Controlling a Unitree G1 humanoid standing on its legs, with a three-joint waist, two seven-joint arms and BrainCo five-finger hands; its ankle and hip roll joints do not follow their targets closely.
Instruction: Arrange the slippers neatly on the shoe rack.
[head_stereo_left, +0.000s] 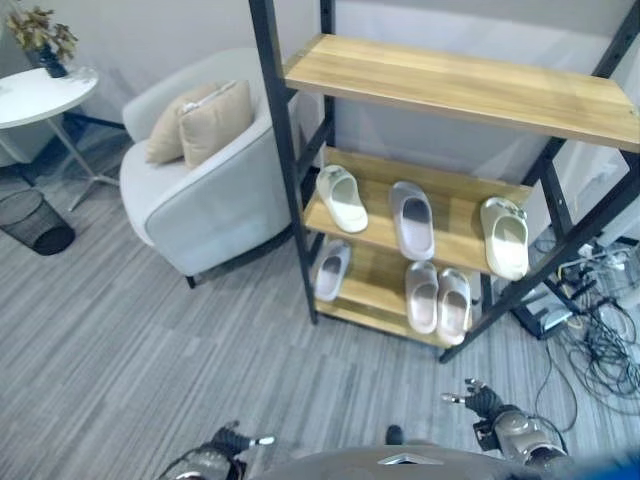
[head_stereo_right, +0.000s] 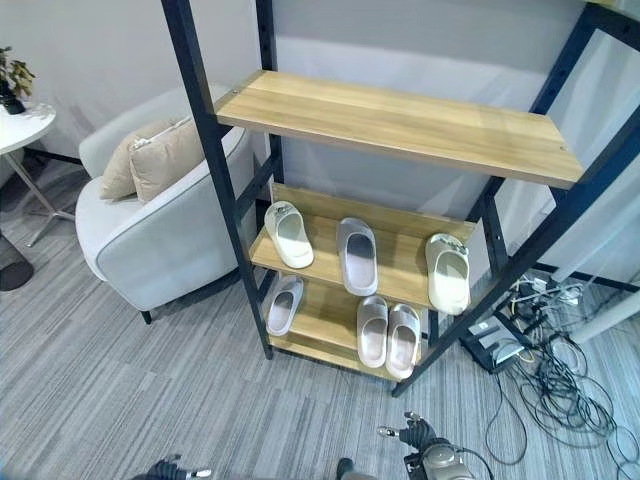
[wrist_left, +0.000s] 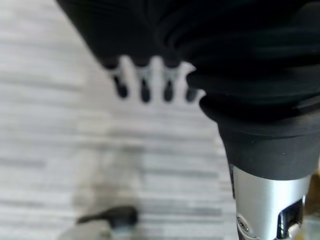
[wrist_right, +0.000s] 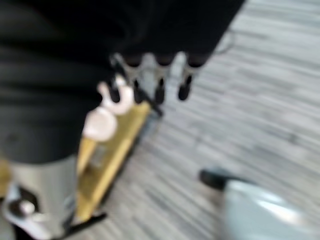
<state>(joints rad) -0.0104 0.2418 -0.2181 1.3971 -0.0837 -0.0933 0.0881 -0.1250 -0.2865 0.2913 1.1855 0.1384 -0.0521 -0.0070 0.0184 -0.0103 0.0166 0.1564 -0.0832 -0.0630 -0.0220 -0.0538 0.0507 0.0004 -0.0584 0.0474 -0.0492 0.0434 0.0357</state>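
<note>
1. Standing on the shoe rack (head_stereo_right: 420, 125): three slippers on the middle shelf (head_stereo_right: 400, 262), three more on the bottom shelf (head_stereo_right: 325, 320).
2. No writing legible anywhere.
3. Left hand (wrist_left: 150, 82): low near-left, fingers straight, holding nothing.
4. Right hand (wrist_right: 155, 77): low near-right, fingers relaxed, empty.
5. Armchair (head_stereo_left: 200, 190) with cushions (head_stereo_left: 200, 120) left of rack.

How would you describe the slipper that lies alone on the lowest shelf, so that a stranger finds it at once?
Start at the shoe rack beside the white armchair and go down to its lowest wooden shelf. The lone grey slipper lies at the end nearest the armchair. The other two slippers on that shelf form a pair lying side by side near the other end.
</note>
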